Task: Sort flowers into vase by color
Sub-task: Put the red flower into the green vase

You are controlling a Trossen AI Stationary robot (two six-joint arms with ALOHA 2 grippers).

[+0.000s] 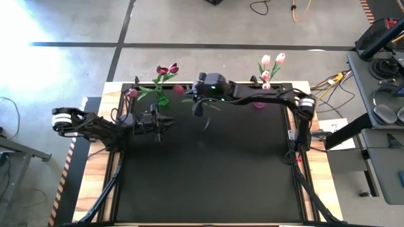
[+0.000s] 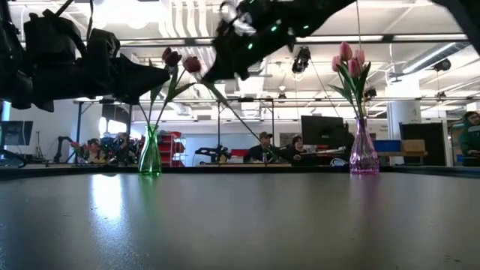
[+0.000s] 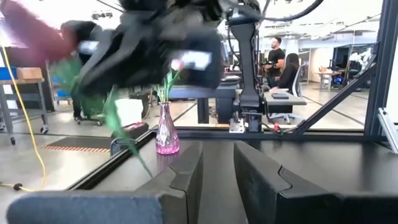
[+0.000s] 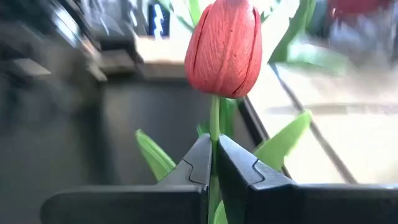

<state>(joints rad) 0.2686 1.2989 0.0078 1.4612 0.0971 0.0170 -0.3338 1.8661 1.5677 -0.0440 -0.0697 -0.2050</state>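
Right hand [image 4: 213,163] clamped on a red tulip [image 4: 225,46] stem near the green vase [image 1: 163,99], left hand [image 3: 217,165] narrowly parted, holding nothing, above the bench [image 1: 208,183].

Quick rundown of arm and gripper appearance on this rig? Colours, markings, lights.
Both arms are dark, almost black. Each shows a white band at one joint, seen from above. The right arm's wrist housing carries a small green light. The left gripper and right gripper have dark, blocky fingers with stepped inner edges.
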